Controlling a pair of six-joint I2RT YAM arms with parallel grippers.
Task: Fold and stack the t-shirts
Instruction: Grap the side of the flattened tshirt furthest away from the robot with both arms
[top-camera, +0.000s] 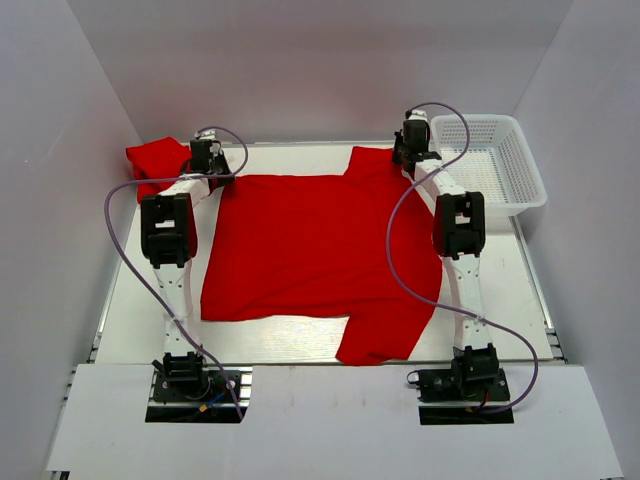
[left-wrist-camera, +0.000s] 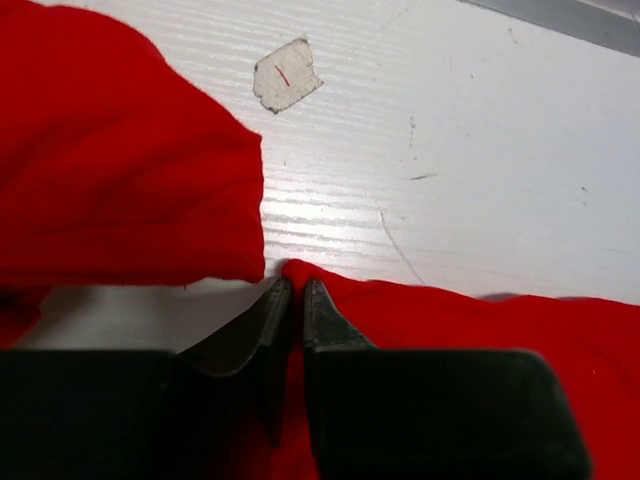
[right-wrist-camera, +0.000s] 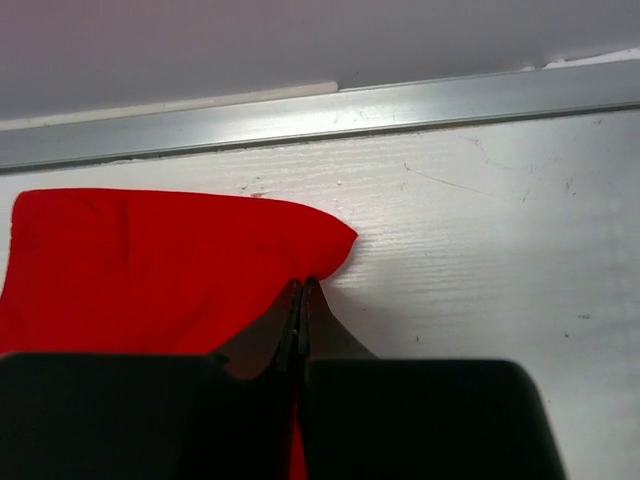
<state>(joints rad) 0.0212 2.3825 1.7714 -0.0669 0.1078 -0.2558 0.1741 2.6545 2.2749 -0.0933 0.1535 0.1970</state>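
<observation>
One red t-shirt (top-camera: 310, 250) lies spread flat across the table, one sleeve toward the near edge and one at the far right. A second red t-shirt (top-camera: 155, 160) sits bunched at the far left corner. My left gripper (top-camera: 210, 165) is at the spread shirt's far left corner. In the left wrist view its jaws (left-wrist-camera: 296, 285) pinch a fold of that shirt (left-wrist-camera: 480, 320), with the bunched shirt (left-wrist-camera: 120, 170) just to the left. My right gripper (top-camera: 410, 150) is at the far right sleeve, and its jaws (right-wrist-camera: 303, 285) are shut on the sleeve's edge (right-wrist-camera: 150, 265).
A white mesh basket (top-camera: 500, 207) stands at the far right, just beyond the right arm. A metal rail (right-wrist-camera: 320, 115) runs along the table's far edge. A small patch of tape (left-wrist-camera: 285, 75) is stuck to the white tabletop past the left gripper.
</observation>
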